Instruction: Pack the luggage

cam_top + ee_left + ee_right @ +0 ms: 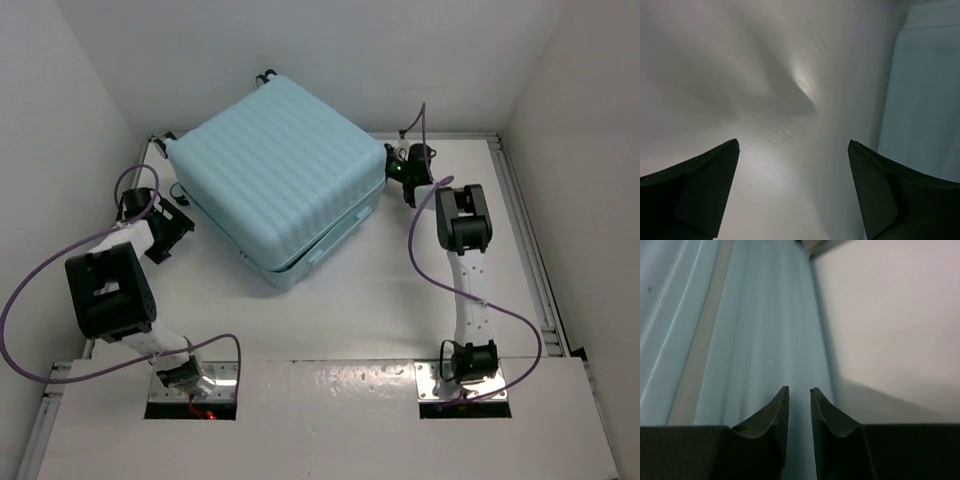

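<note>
The luggage (280, 170), a pale aqua ribbed hard-shell suitcase, lies flat on the white table with its shells folded together; the seam runs along its near side. My left gripper (178, 220) stands open just left of the case, with only bare table between its fingers (705, 190). In the left wrist view the luggage (925, 100) fills the right edge. My right gripper (393, 163) is at the case's right corner. In the right wrist view its jaws (799, 389) stand a narrow slit apart with nothing between them, pointing along the ribbed luggage (755, 315).
Black caster wheels (265, 75) stick out at the far corner and another pair (160, 140) at the left corner. White walls close in on three sides. Purple cables (30, 300) loop beside both arms. Bare table (400, 290) lies near the case.
</note>
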You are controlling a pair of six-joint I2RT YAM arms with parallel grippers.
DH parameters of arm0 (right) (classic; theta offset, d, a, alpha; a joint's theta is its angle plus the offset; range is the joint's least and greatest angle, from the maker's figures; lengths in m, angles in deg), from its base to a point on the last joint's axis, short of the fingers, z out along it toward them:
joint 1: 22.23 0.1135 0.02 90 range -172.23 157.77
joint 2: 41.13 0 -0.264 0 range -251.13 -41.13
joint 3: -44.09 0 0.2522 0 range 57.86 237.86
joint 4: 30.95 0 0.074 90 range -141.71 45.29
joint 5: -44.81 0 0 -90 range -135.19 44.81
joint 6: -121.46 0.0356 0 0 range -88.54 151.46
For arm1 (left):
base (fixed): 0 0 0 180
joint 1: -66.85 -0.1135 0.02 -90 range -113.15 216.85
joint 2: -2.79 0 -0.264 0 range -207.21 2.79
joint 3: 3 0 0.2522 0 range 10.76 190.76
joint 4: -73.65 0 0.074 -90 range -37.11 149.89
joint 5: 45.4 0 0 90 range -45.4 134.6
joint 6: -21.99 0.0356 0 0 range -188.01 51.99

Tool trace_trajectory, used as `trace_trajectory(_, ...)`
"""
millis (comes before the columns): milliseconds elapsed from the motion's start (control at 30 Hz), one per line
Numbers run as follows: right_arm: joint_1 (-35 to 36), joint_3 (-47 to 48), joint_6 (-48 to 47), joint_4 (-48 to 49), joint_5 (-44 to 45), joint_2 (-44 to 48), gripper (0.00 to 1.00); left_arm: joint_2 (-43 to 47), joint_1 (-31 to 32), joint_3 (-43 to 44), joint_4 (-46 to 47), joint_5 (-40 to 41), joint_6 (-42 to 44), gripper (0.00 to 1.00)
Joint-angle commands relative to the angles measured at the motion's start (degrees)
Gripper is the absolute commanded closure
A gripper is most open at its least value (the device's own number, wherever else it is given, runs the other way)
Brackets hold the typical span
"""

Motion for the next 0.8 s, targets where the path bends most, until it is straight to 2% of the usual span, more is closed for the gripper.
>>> trace_trajectory(0,4.8,-10.8,7.5,15.9,-18.9,9.1,0.76,-3.9,-0.8,6.4,7.2,-1.2,-2.6,0.05)
trace_trajectory(33,5.2,-16.6,8.5,17.9,-21.5,9.7,0.76,-7.6,-0.8,8.0,8.3,-2.0,-3.1,0.05)
trace_trajectory(167,6.7,-26.0,12.6,31.0,-27.8,14.8,0.76,-16.5,1.0,18.0,12.9,-4.9,-0.6,0.05)
trace_trajectory(200,7.0,-27.1,14.0,32.4,-29.1,15.6,0.76,-18.2,3.0,22.8,13.5,-5.8,3.0,0.06)
trace_trajectory(367,10.9,-38.8,17.4,47.2,-35.0,23.7,0.77,-26.5,11.0,35.9,10.5,-13.7,14.6,0.07)
trace_trajectory(467,13.9,-45.0,19.0,54.1,-37.2,27.2,0.77,-30.7,16.2,42.2,9.7,-18.0,17.4,0.07)
trace_trajectory(600,15.8,-50.1,16.4,54.2,-38.4,32.7,0.77,-34.0,20.9,47.1,9.2,-25.7,20.3,0.11)
trace_trajectory(767,17.4,-54.7,12.2,54.2,-40.5,38.6,0.80,-32.9,28.2,45.4,5.7,-31.1,26.1,0.11)
